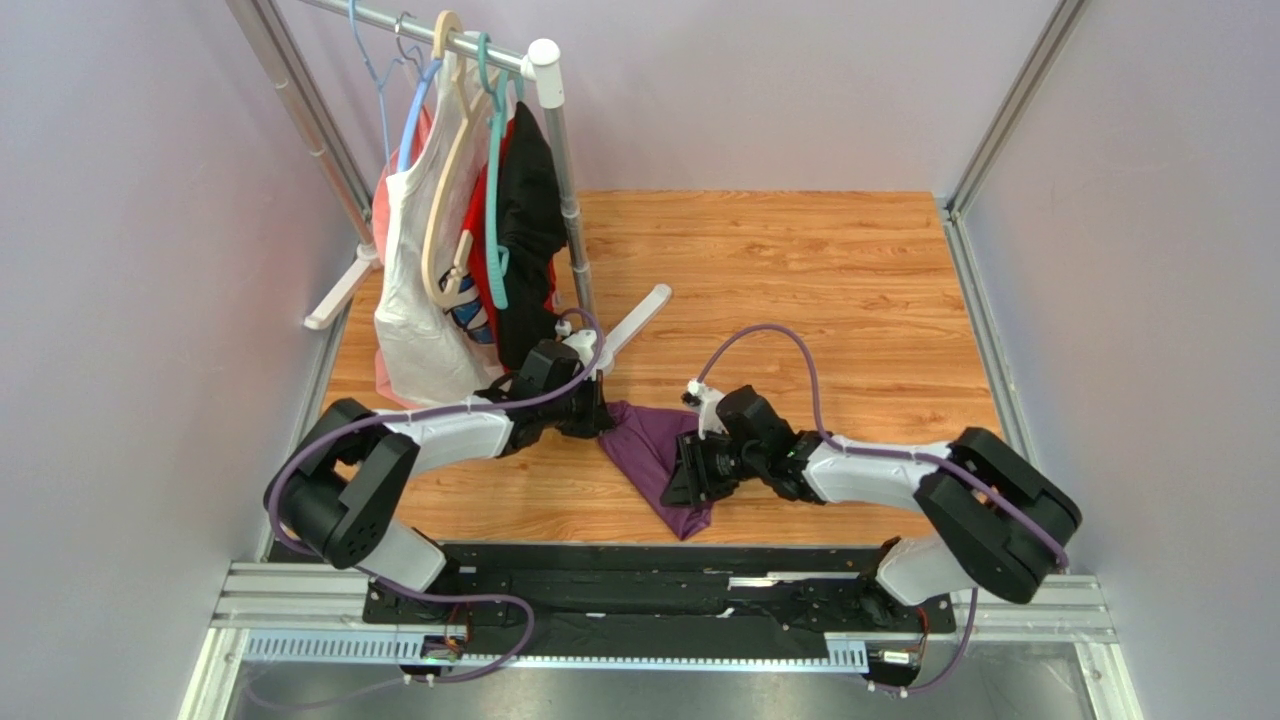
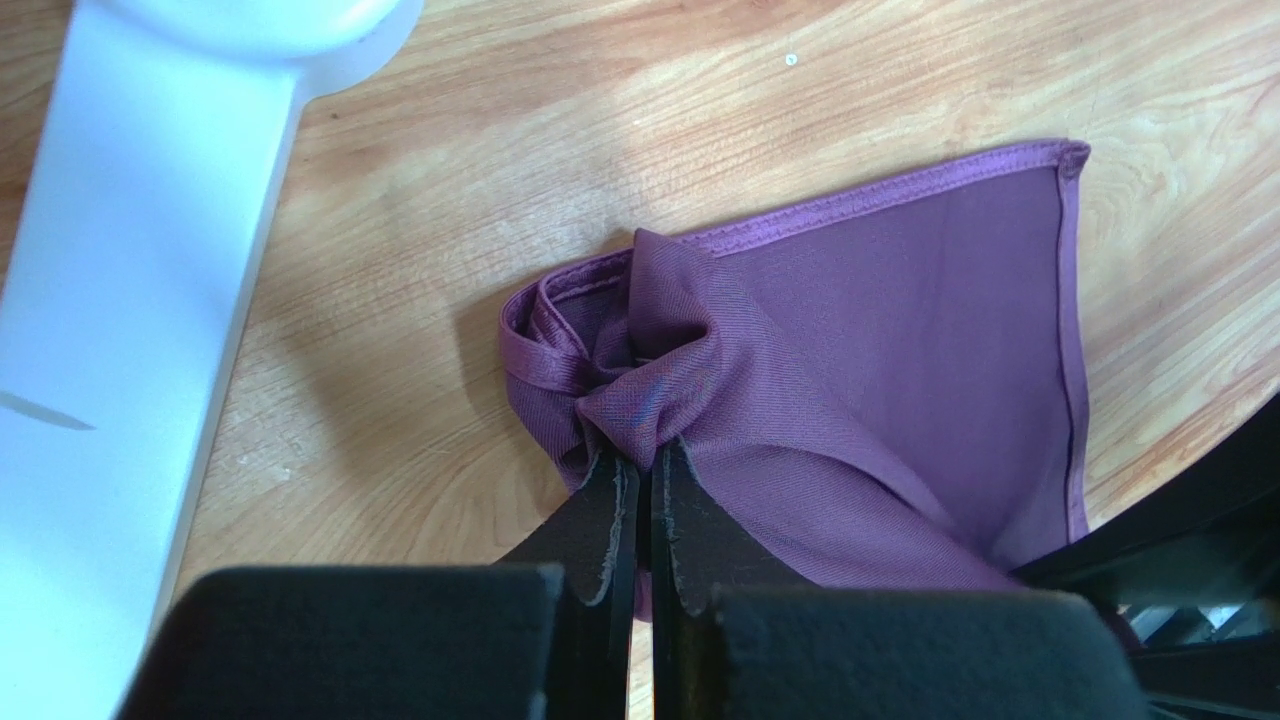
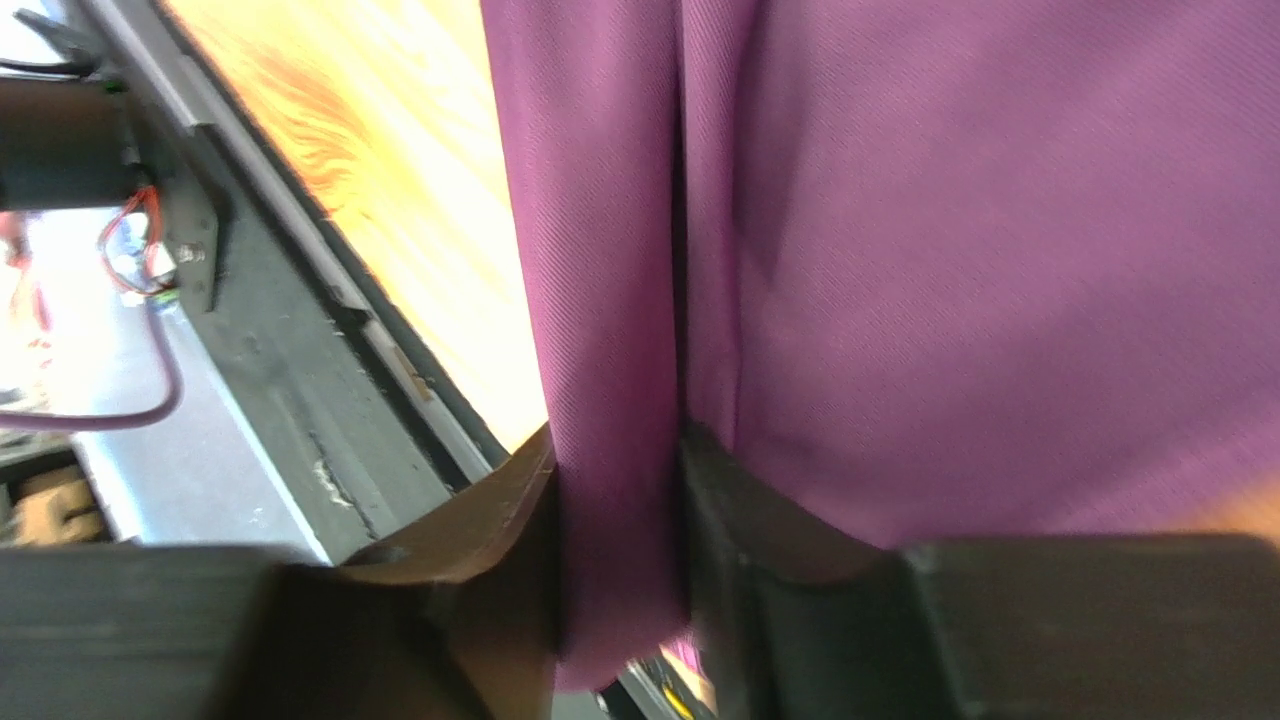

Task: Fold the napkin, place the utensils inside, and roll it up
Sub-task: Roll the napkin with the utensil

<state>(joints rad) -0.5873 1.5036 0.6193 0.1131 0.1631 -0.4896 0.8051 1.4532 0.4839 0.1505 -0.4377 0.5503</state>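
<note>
The purple napkin (image 1: 657,450) lies bunched on the wooden table between the two arms, one end trailing toward the near edge. My left gripper (image 1: 598,425) is at its left corner. In the left wrist view that gripper (image 2: 649,450) is shut on a gathered knot of the napkin (image 2: 902,345), which spreads flat to the right. My right gripper (image 1: 684,468) is over the napkin's right side. In the right wrist view its jaws (image 3: 619,495) stand apart with a loose band of the napkin (image 3: 977,225) lying between them. The utensils are out of view.
A garment rack (image 1: 466,225) with white, red and black clothes on hangers stands at the back left. Its white foot (image 1: 631,323) reaches toward the left gripper and shows large at the left wrist view's left (image 2: 135,300). A black rail (image 1: 646,578) runs along the near edge.
</note>
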